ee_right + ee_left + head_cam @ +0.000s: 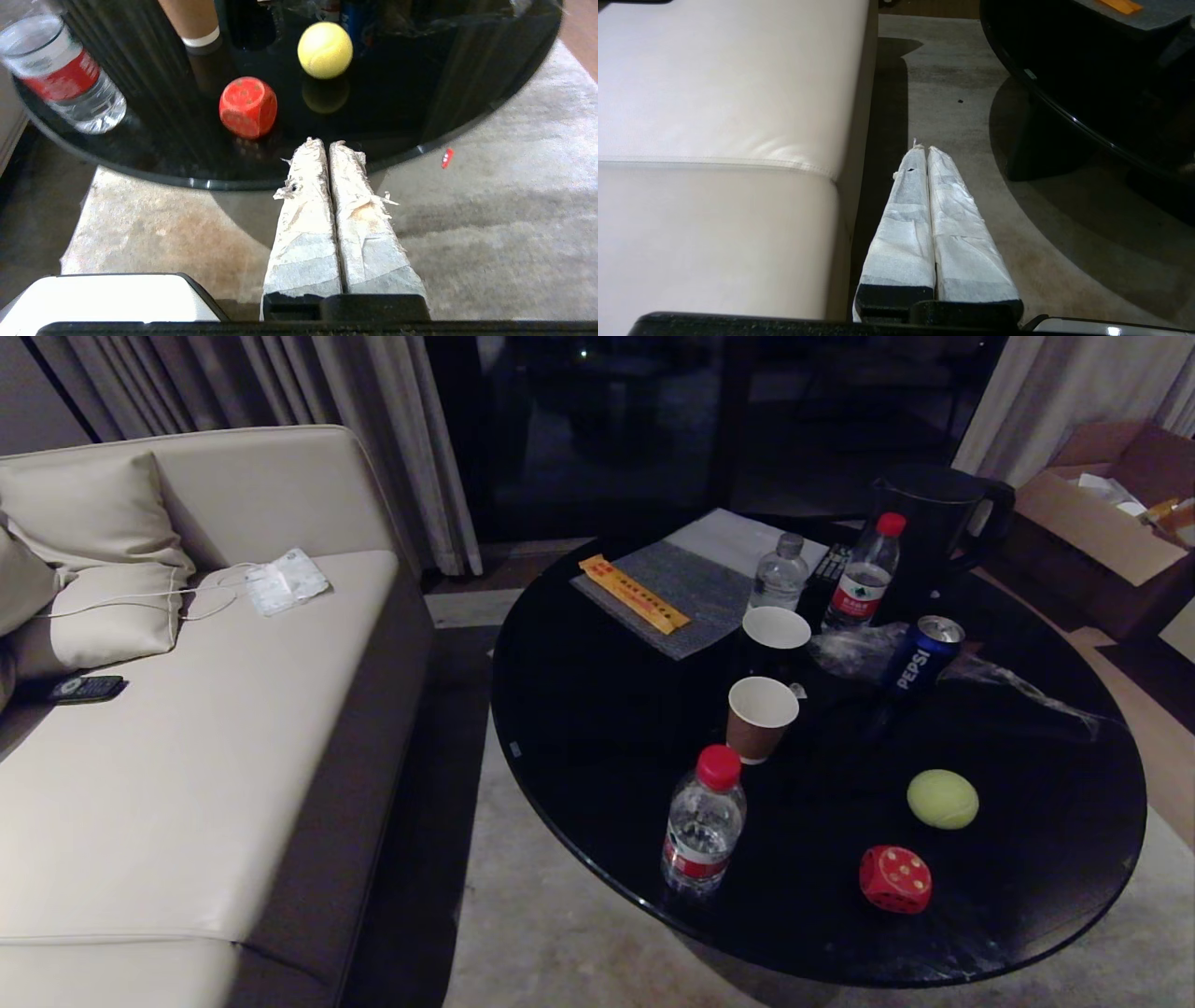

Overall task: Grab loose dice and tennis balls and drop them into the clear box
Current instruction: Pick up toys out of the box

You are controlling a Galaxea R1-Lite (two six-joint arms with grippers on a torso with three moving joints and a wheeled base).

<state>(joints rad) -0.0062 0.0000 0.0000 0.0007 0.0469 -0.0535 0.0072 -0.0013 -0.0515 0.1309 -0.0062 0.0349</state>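
The right gripper (325, 145) has its two taped fingers (306, 224) pressed together and holds nothing; it hangs just off the near edge of the round black table (154, 163), with its tips pointing at the tabletop; the red die (248, 107) sits on the table a little way past the tips and a bit to one side; the tennis ball (325, 50) sits farther in, apart from the die; a water bottle with a red label (60, 79) stands near the table edge, well away from the die.

The left gripper (923, 150) also has its fingers squeezed together and is empty; it hangs over the carpet (952, 107) in the gap between the cream sofa (719, 116) and the table.

From the head view no arm shows; the red die is near the front edge of the table, and the tennis ball is just behind it and a bit to the right; the bottle with the red cap stands to the left of the die; behind them are two paper cups (761, 714), a blue Pepsi can (922, 653), two more bottles (864, 574) and a grey mat (686, 597) with a yellow strip (633, 594) on it; a clear box does not show in any view; a small red thing (447, 157) lies on the carpet near the table.
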